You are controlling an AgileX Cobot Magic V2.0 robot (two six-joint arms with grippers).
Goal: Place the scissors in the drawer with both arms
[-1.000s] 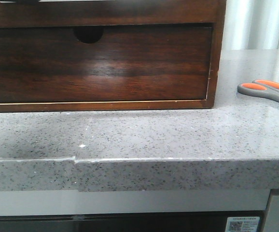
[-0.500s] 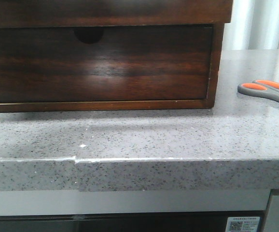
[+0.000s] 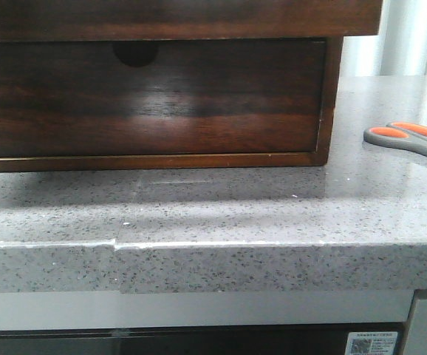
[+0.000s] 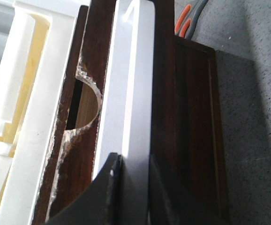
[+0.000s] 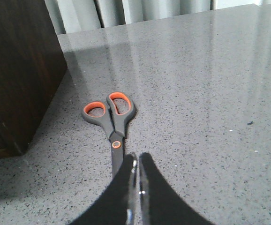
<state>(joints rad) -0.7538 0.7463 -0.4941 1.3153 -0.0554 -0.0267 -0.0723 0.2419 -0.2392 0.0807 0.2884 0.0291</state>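
The scissors [image 3: 409, 139], with grey handles lined orange, lie flat on the stone counter to the right of the cabinet. They also show in the right wrist view [image 5: 111, 117] and the left wrist view [image 4: 189, 21]. My right gripper [image 5: 137, 161] is shut and empty just over their blades, which run under one finger. The drawer [image 3: 176, 18] is the dark glossy board at the top of the cabinet, standing out past it. My left gripper [image 4: 134, 161] is shut on the drawer's front board [image 4: 131, 84], one finger on each face. Neither gripper shows in the front view.
Below the drawer is a taller dark drawer front with a small semicircular notch [image 3: 147, 96], closed. The grey speckled counter [image 3: 272, 214] has its front edge close to the camera. A white foam block [image 4: 27, 93] lies beyond the cabinet. A brown board with a rough rounded cut-out [image 4: 86, 105] stands beside it.
The top drawer has slid out toward the camera. Its front looks wider and its shadow spreads over the counter. The scissors have not moved.
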